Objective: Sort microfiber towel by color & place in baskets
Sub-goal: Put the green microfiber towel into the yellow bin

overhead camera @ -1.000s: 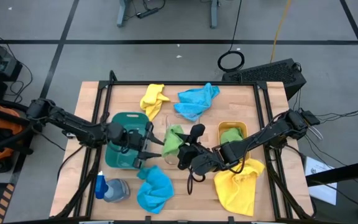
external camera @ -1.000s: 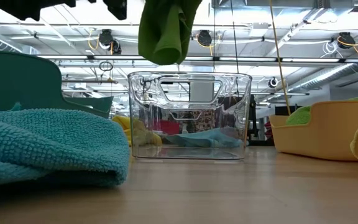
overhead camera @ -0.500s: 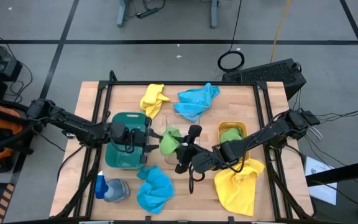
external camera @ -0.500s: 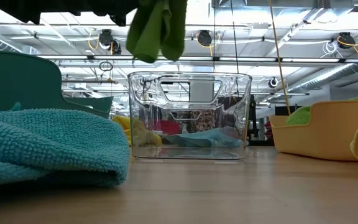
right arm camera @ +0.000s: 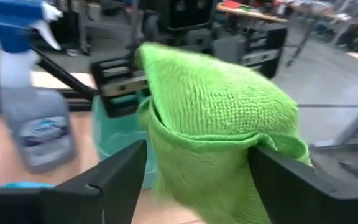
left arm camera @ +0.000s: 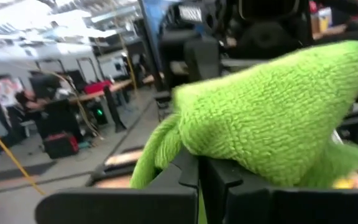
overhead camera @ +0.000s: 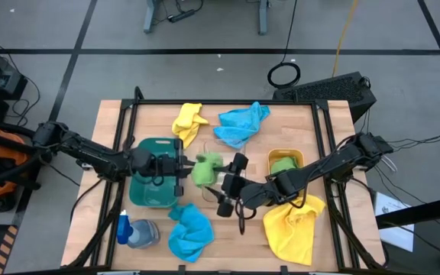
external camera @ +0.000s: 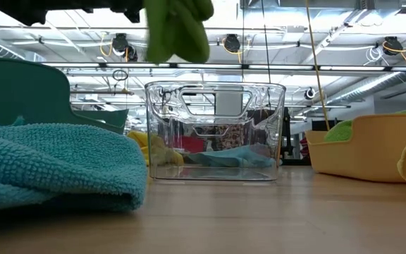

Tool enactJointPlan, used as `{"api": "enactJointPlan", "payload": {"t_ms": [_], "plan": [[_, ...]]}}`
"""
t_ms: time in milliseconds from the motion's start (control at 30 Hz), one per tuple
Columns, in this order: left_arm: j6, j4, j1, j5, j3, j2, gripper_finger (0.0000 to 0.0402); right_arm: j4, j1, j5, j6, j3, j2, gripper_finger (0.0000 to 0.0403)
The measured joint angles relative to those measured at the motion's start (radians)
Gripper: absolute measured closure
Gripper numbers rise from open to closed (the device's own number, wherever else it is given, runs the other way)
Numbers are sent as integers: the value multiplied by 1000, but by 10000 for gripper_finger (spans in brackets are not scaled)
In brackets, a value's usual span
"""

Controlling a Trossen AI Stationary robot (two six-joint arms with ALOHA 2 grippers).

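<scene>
Step in hand: handover of a green towel (overhead camera: 205, 167) in mid-air, between the green basket (overhead camera: 153, 183) and the clear basket (external camera: 215, 131)
Left gripper (overhead camera: 183, 167): at table centre, fingers together and clamped on the green towel's near edge
Right gripper (overhead camera: 224, 186): at about 4 o'clock of the towel, fingers apart either side of the cloth in its own wrist view, no grip on it
Green towel: hanging above the table, just at 3 o'clock of the green basket, not yet inside any basket
Orange basket (overhead camera: 285, 163): at 3 o'clock of table centre, one green towel (overhead camera: 284, 166) already lying in it
Clear basket: standing at the centre, nothing clearly inside as far as the low view shows
Green basket: at 9 o'clock of centre, nothing visible inside it
Still on the table: yellow towel (overhead camera: 189, 121) at 11 o'clock, blue towel (overhead camera: 242, 122) at 12 o'clock, blue towel (overhead camera: 189, 232) at 6 o'clock, yellow towel (overhead camera: 291, 227) at 4 o'clock
Spray bottle (overhead camera: 134, 231): standing at 7 o'clock, no part in the sorting
Progress: early, judged from the layout; one towel binned, one in the air, four left
Next move, as a guess: carry the held towel over a basket and let go
</scene>
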Motion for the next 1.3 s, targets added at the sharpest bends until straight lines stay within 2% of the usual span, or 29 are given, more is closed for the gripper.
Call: {"api": "enactJointPlan", "payload": {"t_ms": [133, 333, 533, 700, 833, 933, 1000, 1100, 1267, 1300], "plan": [[50, 59, -19, -23, 0, 0, 400, -1, 0, -17, 31, 0, 0, 130], [78, 81, -54, -28, 0, 0, 400, 53, -11, -8, 25, 0, -1, 159], [83, 73, -61, 44, 2, -1, 401, 133, -31, -7, -27, 0, -1, 184], [96, 33, -51, 52, 2, -1, 401, 135, -35, -15, -45, 0, -1, 175], [103, 19, -51, 61, 2, 0, 401, 135, -40, -104, -81, 0, -1, 157], [101, 20, -50, 99, 2, 0, 401, 131, -42, -103, -72, 1, -1, 164], [101, 20, -50, 124, 2, 0, 399, 124, -42, -103, -71, 2, -1, 188], [84, 20, -50, 128, 1, 0, 383, 113, -42, -104, -79, 2, -1, 246], [23, 16, -50, 127, -1, 0, 322, 61, -40, -104, -101, 2, -8, 370], [21, 16, -50, 127, -1, 0, 308, 43, -40, -107, -101, 3, -12, 381]]}}
